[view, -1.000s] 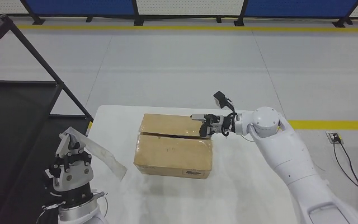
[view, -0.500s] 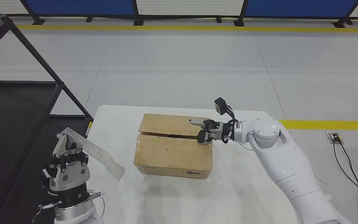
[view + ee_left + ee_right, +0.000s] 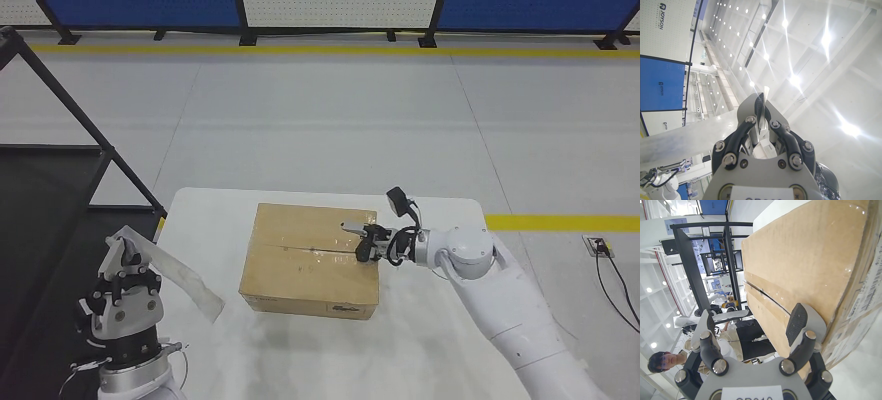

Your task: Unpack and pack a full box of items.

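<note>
The right gripper (image 3: 360, 240) stood wide open at the right end of the cardboard box (image 3: 310, 265), over its top face. In the right wrist view the gripper (image 3: 753, 323) had one ribbed pad (image 3: 797, 325) lying close along the box (image 3: 800, 256) top, just beside the seam (image 3: 764, 294) and near the end edge. Whether it pressed on the cardboard could not be told. The other finger stood clear of the box, with nothing between the two.

The left gripper (image 3: 126, 262) was well apart from the box, off its left end and toward the robot's side. It pointed upward. Its fingers (image 3: 758, 108) were clamped narrow on a thin translucent plastic strip (image 3: 763, 106). In the top view the plastic strip (image 3: 185, 278) slanted away from the gripper toward the box, and its free end stopped short of it.

The box lay flat on the white tabletop (image 3: 440, 330) with both top flaps down. They met along the seam (image 3: 300, 246), which ran the box's length. A printed label (image 3: 866, 294) sat on the end face nearest the right gripper. A black frame (image 3: 100, 170) stood beyond the box's left end, off the tabletop.
</note>
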`<state>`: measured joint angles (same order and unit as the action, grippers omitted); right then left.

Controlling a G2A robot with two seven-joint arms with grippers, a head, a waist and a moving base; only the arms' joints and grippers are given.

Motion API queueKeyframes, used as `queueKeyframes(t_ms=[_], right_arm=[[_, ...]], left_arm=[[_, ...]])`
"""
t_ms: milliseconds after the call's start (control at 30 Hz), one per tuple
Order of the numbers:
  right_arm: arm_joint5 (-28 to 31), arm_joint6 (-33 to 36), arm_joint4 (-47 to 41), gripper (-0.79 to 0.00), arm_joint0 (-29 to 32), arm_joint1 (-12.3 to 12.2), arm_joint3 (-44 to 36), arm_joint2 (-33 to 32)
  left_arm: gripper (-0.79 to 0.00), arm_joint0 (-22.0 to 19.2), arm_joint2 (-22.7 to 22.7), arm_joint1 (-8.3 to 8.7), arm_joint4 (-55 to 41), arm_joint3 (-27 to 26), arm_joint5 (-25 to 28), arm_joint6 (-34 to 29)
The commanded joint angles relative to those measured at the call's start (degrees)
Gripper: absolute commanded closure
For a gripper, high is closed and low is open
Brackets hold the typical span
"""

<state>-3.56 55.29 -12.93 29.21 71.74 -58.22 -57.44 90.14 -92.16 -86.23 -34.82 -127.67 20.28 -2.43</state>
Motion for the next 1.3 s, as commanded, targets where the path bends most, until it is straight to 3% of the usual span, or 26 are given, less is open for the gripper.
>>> queueKeyframes(t_ms=[0,600,733,933,1000,1133,1267], right_arm=[[0.5,0.1,0.5,-0.785,-0.1,0.1,0.4,0.3],[3.1,1.5,2.9,-0.785,-2.1,0.8,3.0,2.4],[9.5,3.5,5.3,-0.785,-1.9,0.5,-0.1,2.4],[19.2,0.9,9.8,-0.785,2.4,-1.6,-10.3,-2.7],[19.1,-2.2,13.3,-0.785,4.8,-2.4,-14.6,-4.9],[19.1,-2.2,13.3,-0.785,4.8,-2.4,-14.6,-4.9],[19.1,-2.2,13.3,-0.785,4.8,-2.4,-14.6,-4.9]], left_arm=[[0.000,0.0,0.2,0.02,0.4,0.0,-0.1,0.1],[0.000,0.9,1.6,0.09,1.7,-0.2,0.0,0.8],[0.000,0.3,1.3,0.33,1.1,-0.8,-4.0,-0.3],[0.000,-3.7,1.6,0.81,1.0,-4.1,-11.8,-2.9],[0.000,-6.0,1.7,0.88,1.5,-4.1,-14.8,-1.1],[0.000,-11.7,2.7,1.15,0.5,-3.2,-23.9,-0.1],[0.000,-11.7,2.7,1.15,0.5,-3.2,-23.9,-0.1]])
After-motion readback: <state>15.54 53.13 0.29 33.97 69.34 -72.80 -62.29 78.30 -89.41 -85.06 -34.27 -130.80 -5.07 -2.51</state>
